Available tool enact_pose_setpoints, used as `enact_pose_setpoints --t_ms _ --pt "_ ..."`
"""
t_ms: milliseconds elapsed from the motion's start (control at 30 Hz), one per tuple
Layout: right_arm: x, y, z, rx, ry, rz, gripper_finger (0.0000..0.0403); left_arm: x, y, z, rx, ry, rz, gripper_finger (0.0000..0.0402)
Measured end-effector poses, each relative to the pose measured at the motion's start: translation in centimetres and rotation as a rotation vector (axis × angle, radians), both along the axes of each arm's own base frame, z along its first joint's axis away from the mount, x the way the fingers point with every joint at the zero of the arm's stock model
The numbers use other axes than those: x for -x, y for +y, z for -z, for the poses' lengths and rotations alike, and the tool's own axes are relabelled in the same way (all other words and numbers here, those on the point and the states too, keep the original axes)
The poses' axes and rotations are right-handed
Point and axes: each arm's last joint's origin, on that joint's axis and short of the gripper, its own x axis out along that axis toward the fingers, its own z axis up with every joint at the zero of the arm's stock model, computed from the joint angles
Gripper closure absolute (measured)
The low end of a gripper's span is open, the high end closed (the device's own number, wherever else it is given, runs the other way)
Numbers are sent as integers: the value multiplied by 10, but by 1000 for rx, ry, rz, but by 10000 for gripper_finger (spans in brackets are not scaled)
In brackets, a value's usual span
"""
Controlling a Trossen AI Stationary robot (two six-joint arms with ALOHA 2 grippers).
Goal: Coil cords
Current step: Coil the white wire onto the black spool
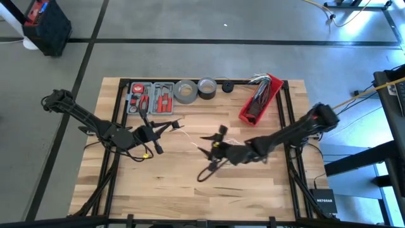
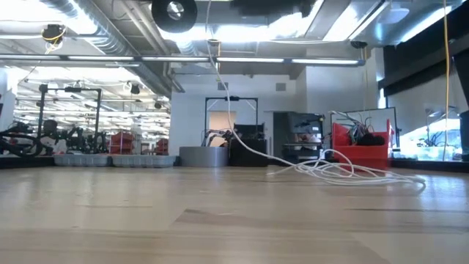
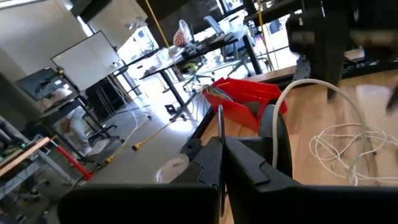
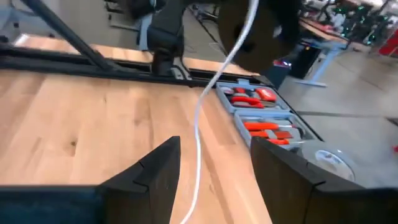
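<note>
Nearby: red bin point(image 1: 259, 99) | left tool point(image 1: 166, 128) together | right tool point(image 1: 214, 144) apart astride white cord point(image 4: 205, 118)

Pale blond wood grain covers the surface point(image 1: 164, 177), framed in black. The white cord point(image 4: 205, 106) runs between the right pincer's point(image 4: 214, 168) black fingers. Beyond the left pincer point(image 3: 222, 162), also black, sits a red bin point(image 3: 249, 96). A grey tool tray point(image 4: 261, 115) holds red-handled tools.
</note>
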Motion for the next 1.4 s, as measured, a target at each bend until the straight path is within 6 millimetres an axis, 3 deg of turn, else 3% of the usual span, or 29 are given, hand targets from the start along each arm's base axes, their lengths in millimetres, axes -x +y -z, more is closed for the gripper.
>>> enact_pose_setpoints --t_ms 133,200,300,567,900,1100,1400 --pt "-16 -13 16 30 -15 84 205 0 0 0 14 -9 -1 400" --pt "-20 -15 21 7 -7 19 205 0 0 0 18 -11 -2 400" --pt "-23 -10 22 -29 -20 -82 205 0 0 0 21 -13 -2 400" --pt "-27 -19 23 -6 -24 -47 214 0 0 0 24 -15 -2 400" --pt "-35 -19 49 18 47 -61 302 0 0 0 15 -8 -2 400" --pt "-34 -21 48 145 72 20 392 0 0 0 16 -9 1 400" --pt "-32 -31 48 230 91 214 397 5 -12 -14 101 -117 260 400"
